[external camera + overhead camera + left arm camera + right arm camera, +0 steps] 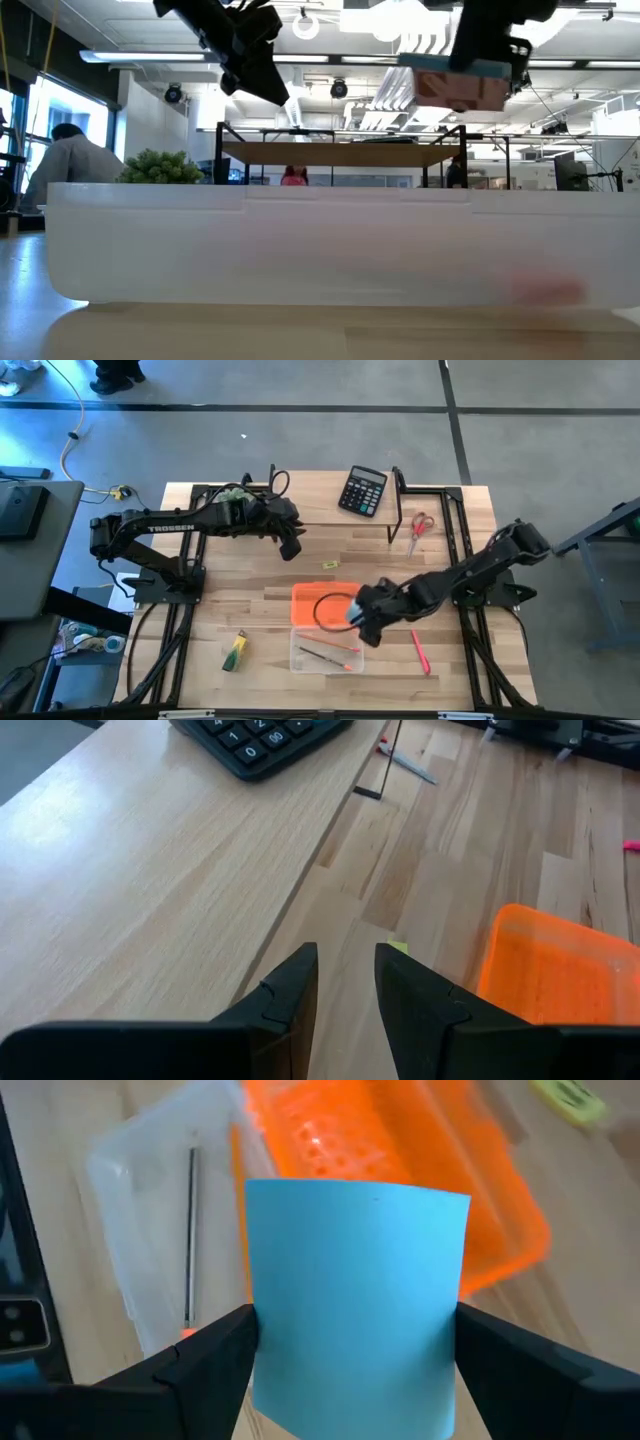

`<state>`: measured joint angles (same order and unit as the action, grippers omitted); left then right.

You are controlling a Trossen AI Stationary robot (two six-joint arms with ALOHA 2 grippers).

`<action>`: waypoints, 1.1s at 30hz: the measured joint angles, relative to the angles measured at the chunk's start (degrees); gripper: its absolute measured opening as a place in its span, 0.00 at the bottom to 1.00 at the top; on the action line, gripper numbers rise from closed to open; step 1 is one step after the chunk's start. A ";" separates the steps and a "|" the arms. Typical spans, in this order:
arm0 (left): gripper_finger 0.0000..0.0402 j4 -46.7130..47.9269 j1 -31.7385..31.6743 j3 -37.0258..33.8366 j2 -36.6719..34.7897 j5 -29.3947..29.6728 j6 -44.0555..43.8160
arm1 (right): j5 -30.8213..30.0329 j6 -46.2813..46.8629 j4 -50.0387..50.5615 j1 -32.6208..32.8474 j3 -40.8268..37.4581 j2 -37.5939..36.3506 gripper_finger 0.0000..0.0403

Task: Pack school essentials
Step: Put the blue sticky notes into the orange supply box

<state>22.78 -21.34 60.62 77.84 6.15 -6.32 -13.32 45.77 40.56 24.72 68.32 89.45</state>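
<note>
My right gripper [358,618] is shut on the light-blue square note pad [355,1300], up in the air over an orange tray [315,603] and a clear case [325,652]. Two thin pencils [325,655] lie in the case. A pink pen [420,652] lies on the table right of the case, and a green-yellow marker [235,650] lies to its left. Red-handled scissors [420,528] lie at the far right, and a tiny yellow piece [329,565] lies mid-table. My left gripper [346,982] hangs open over the far middle of the table, with nothing between its fingers. My right gripper pinches the note pad between its two fingers by two opposite edges [262,1320]. The fingers [500,1355] slant down from the table's right side. The pad is lifted clear, above the orange tray and the clear case, and it bows slightly between the fingers.
A black calculator [362,490] stands at the far edge, and a spiky green plant [237,495] sits by the left arm. Black frame rails [400,510] run along the table's far and side parts. In the low view the case's clear wall [320,240] fills the foreground.
</note>
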 joint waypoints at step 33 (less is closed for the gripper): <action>0.23 -0.36 0.01 0.00 0.00 0.00 -0.04 | 7.34 -13.69 3.60 3.92 18.95 26.45 0.79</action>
<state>22.41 -21.33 60.62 77.84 6.15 -6.36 -5.98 32.08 44.16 28.64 87.26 115.90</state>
